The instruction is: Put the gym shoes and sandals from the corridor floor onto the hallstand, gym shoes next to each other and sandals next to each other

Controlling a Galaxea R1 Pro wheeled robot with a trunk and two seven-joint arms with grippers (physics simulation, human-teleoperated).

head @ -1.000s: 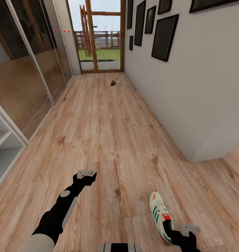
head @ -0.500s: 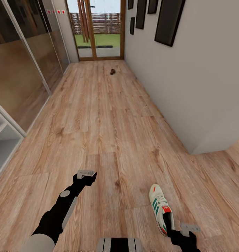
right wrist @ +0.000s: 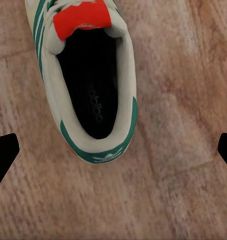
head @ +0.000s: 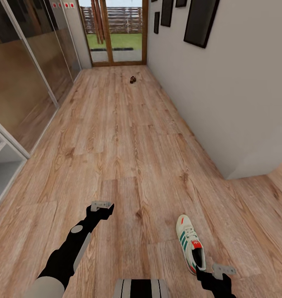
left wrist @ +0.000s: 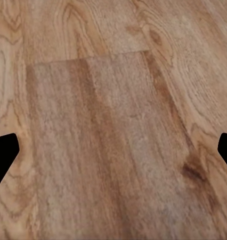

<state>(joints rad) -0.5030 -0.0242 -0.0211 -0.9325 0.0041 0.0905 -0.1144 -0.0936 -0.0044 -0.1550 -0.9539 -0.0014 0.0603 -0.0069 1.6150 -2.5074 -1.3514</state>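
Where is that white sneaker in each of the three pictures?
Head view: the sneaker lies on the floor at lower right, just ahead of the right claw.
Left wrist view: not in it; just floor planks.
Right wrist view: the sneaker's heel end is at upper centre-left.
Shared landmark: the red tongue patch, also.

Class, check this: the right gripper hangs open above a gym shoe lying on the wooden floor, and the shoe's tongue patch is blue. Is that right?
Not quite: the tongue patch is red-orange, not blue, as the right wrist view shows. The rest holds: the right gripper hangs open above the gym shoe on the wooden floor.
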